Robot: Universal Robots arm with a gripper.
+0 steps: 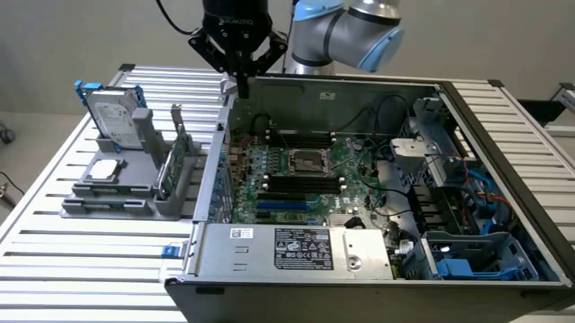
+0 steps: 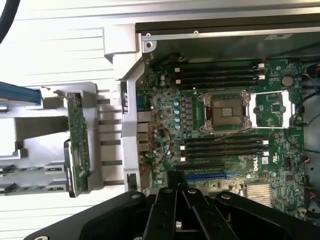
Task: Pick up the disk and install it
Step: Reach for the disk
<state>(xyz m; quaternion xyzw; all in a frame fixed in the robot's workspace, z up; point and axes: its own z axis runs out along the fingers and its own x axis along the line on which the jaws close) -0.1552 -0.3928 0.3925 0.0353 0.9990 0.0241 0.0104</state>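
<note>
disk lower part sat hidden behind grey holder. arm cut off by exterior view's upper edge. case near corner cut off at lower edge. psu label print was too small to read. gripper body cut off by wrist view's edge.

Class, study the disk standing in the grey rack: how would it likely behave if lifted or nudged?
The disk looks like a metal slab, so probably stiff and heavy for its size. It stands on edge in the grey rack, so a nudge might tip it, though the slot should brace it. Its blue carrier seems plastic, likely more fragile.
</note>
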